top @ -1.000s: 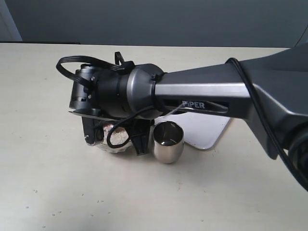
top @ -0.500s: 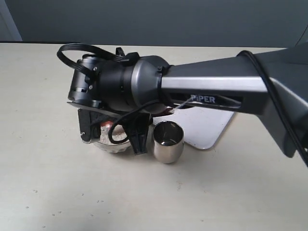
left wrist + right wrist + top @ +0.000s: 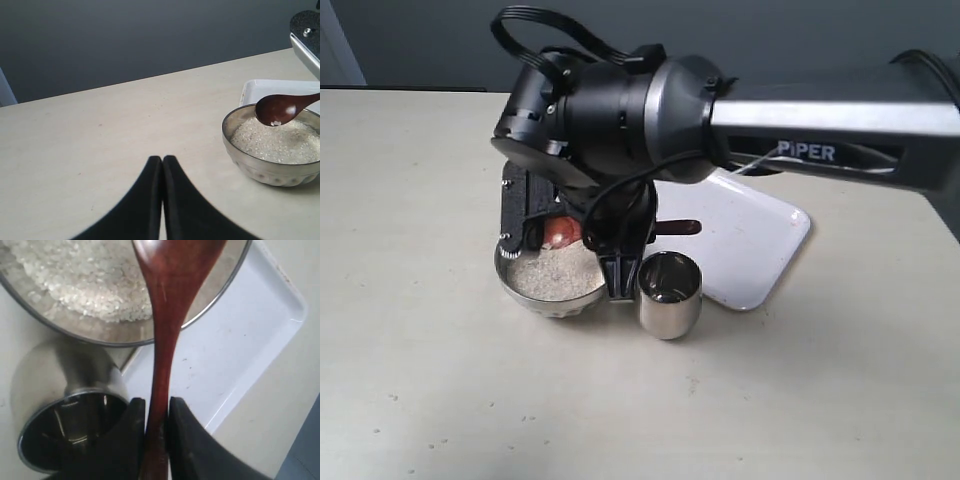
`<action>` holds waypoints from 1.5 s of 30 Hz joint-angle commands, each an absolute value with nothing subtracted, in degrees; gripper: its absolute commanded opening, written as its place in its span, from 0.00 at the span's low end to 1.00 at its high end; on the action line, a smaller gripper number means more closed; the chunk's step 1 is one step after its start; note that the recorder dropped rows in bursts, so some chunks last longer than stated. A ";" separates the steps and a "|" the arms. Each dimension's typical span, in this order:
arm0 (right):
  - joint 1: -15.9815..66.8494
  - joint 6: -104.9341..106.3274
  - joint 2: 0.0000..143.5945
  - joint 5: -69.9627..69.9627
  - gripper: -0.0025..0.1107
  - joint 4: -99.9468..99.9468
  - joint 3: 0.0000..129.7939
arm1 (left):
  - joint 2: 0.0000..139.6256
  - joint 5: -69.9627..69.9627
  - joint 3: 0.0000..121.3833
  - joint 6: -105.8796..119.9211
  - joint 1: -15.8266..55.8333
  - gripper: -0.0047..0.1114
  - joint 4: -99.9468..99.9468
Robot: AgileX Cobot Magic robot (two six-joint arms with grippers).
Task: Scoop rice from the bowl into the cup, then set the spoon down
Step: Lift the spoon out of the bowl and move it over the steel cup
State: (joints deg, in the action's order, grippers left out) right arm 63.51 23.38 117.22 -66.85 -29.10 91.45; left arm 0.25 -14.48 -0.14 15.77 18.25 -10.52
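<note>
Rice [image 3: 556, 277]: white grains were seen heaped in the bowl [image 3: 552, 306], nearly up to its rim; a few grains were also carried in the head of the spoon [image 3: 280, 108].
Bowl: the wide steel vessel with the ribbed lower side was set upright on the worktop [image 3: 420, 380].
Cup [image 3: 669, 295]: the shiny steel tumbler was stood upright just beside the bowl; whether the two were touching could not be told.
Spoon: it was held above the bowl, its dark wooden head lifted clear of the rice and its long handle led out across the bowl's rim on the cup side.
Right tool [image 3: 156, 432]: it was poised beside the bowl, and its fingers were clamped on the spoon's thin handle, one on either side.
Tray [image 3: 760, 245]: a white tray was laid flat just beyond the bowl, on the cup side, beneath the end of the spoon's handle.
Left tool [image 3: 162, 162]: it was held over the worktop, well apart from the bowl, with its two dark fingers pressed together tip to tip.
Worktop: a pale, matt surface was seen under everything; small specks were scattered on it away from the bowl, too small to be identified.
</note>
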 commanded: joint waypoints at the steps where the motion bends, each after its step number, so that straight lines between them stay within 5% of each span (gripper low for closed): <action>1: 61.98 23.95 115.59 -68.65 0.02 -26.36 91.70 | 0.00 -13.80 0.00 15.56 18.54 0.04 -10.55; 25: 55.82 25.83 105.76 -69.96 0.02 -12.86 88.62 | 0.00 -13.80 0.00 15.56 18.54 0.04 -10.46; 45: 55.36 19.45 91.85 -69.96 0.02 -18.58 65.30 | 0.00 -13.80 0.00 15.56 18.54 0.04 -10.46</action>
State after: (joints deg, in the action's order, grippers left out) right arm 55.62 21.47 93.28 -69.82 -16.65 67.25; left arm 0.25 -14.48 -0.14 15.77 18.25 -10.52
